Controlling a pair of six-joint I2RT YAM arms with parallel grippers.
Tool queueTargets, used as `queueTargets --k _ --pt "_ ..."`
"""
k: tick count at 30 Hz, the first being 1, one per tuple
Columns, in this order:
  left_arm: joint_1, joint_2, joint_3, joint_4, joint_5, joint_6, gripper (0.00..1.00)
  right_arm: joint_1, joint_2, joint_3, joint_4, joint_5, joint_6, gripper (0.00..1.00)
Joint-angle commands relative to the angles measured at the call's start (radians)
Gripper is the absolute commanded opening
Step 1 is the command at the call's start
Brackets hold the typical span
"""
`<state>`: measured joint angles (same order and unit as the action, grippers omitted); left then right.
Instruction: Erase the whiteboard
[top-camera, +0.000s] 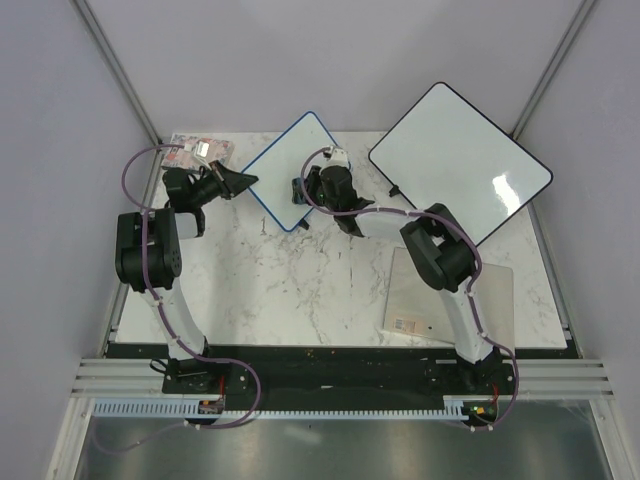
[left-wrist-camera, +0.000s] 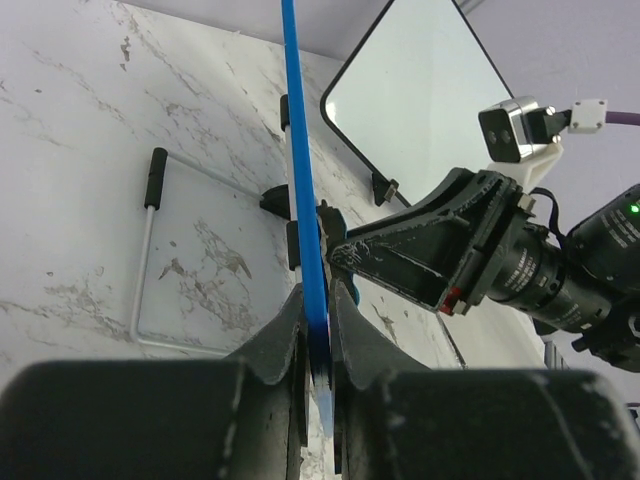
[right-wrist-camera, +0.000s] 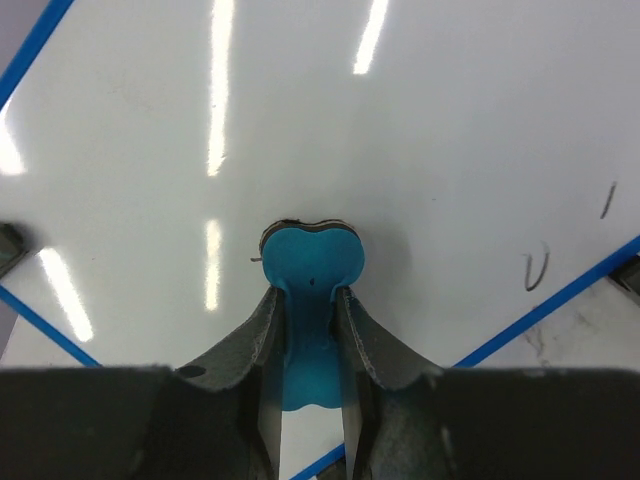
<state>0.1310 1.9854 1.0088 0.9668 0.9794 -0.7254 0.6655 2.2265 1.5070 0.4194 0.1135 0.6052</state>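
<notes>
Closest to the arm bases, over on the right, a flat beige sheet (top-camera: 450, 290) with a barcode label is lying on the marble counter (top-camera: 290, 290). Both arms are reaching out past it toward the back middle.

That's where the blue-framed whiteboard (top-camera: 285, 165) is sitting, turned corner-on to the arms. The left tool (top-camera: 243, 182) is coming in from the left and pinching the board's edge. In the left wrist view, the left tool (left-wrist-camera: 318, 300) is squeezing its two fingers tight on the thin blue frame (left-wrist-camera: 300, 150), one finger on each side. A thin wire stand (left-wrist-camera: 145, 270) with a black tip is resting on the counter right beside the board.

The right tool (top-camera: 330, 188) is hovering over the board's right side. Up close, the right tool (right-wrist-camera: 308, 295) is clamping a small blue eraser (right-wrist-camera: 310, 262) and pressing its felt end against the white face (right-wrist-camera: 400, 130). A couple of small black pen marks (right-wrist-camera: 537, 268) are showing near the lower right edge of the frame. The rest of the face in that view is looking clean and glossy.

Further back right, a bigger black-framed whiteboard (top-camera: 460, 155) is leaning blank. At the far left corner, a small printed packet (top-camera: 200, 150) is lying flat.
</notes>
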Motion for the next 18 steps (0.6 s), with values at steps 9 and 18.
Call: queueTargets --k 9,18 --pt "-0.057 -0.017 0.005 0.039 0.165 0.012 0.02 -0.119 0.107 -0.001 -0.14 0.058 0.145 0.0" --pt "-0.062 -0.017 0.008 0.036 0.173 0.014 0.02 -0.136 0.12 0.025 -0.169 0.169 0.203 0.0"
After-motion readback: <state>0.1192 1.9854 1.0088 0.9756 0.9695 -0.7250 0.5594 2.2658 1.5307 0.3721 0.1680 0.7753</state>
